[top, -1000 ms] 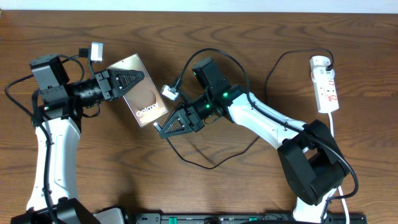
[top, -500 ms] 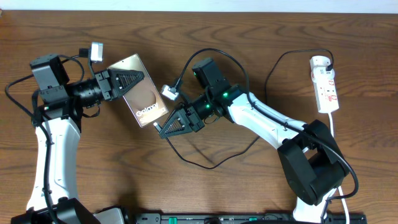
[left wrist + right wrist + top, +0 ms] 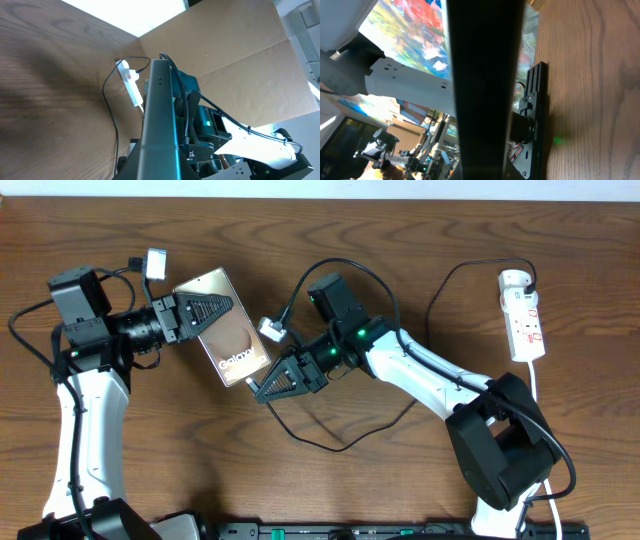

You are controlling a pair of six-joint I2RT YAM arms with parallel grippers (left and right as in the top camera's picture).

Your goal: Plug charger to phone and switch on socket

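My left tool (image 3: 225, 305) clenches the phone (image 3: 240, 345) by its far end. My right tool (image 3: 262, 388) sits just beside the phone's near corner, and I cannot tell its grip. The charger (image 3: 335, 447) loops behind it.

We see a glossy bronze-brown phone (image 3: 232, 340) with white lettering, a thin black charger (image 3: 338, 448), a white socket (image 3: 523, 315) with red markings and white cord (image 3: 534, 376), and white arms (image 3: 420, 375) with black joints on a brown wood-grain table (image 3: 400, 220).
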